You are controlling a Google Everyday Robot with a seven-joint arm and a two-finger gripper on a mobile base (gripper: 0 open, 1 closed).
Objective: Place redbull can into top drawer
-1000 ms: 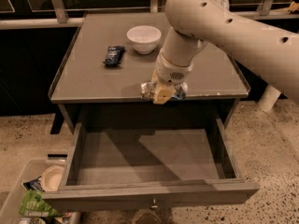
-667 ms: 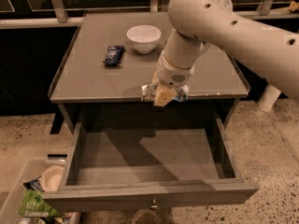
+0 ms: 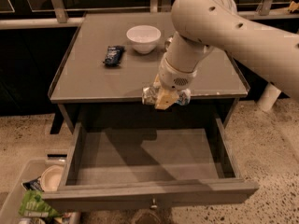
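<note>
The redbull can (image 3: 150,95), slim and silver with a shiny end, lies sideways in my gripper (image 3: 164,99). The gripper is shut on the can and holds it at the front edge of the cabinet top, just above the back of the open top drawer (image 3: 145,190). The drawer is wide, shallow and grey, pulled fully out, with a small knob (image 3: 153,203) on its front. Its flat bottom is bare. My pale arm (image 3: 224,27) reaches in from the upper right and hides the can's middle.
A white bowl (image 3: 143,38) and a dark blue snack packet (image 3: 113,55) sit on the cabinet top (image 3: 93,73). A bin (image 3: 32,195) with a plate and green wrapper stands on the floor at the lower left. A white post (image 3: 269,97) stands at right.
The gripper with the can has shifted slightly forward toward the drawer opening; nothing else moved.
</note>
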